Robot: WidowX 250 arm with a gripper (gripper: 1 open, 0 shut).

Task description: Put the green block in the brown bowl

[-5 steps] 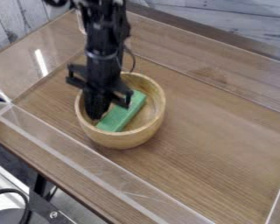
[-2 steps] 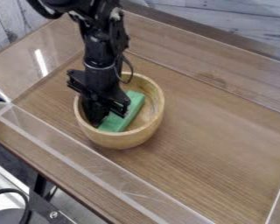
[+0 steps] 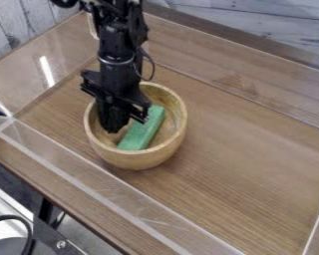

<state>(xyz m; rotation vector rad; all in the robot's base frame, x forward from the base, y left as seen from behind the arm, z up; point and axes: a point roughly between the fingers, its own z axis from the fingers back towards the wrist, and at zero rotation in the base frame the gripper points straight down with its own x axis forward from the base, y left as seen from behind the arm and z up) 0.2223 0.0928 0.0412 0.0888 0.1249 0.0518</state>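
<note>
A single camera view looks down at an angle onto a wooden table (image 3: 242, 169) with brown grain, fenced by low clear plastic walls (image 3: 69, 159) along its edges.

Left of centre sits the brown bowl (image 3: 173, 141), round, light wood, with thick walls. Inside it lies the green block (image 3: 145, 130), a bright green bar resting on the bowl's floor, slanting from the lower left up toward the right-hand wall. Its right half shows plainly; its upper left edge is partly hidden behind the robot.

A black robot arm (image 3: 116, 35) comes down from the top of the picture, nearly upright, and ends in the pincer (image 3: 116, 118), which points straight down into the left part of the bowl. The dark fingers (image 3: 127, 108) hang just beside the block, at its left edge. The view is too small and dark to tell whether the pincer's tips stand apart or together, or whether they touch the block; no clamp on the block can be made out.

At the lower left corner, beyond the table's edge, a bit of dark cable and floor shows.
</note>
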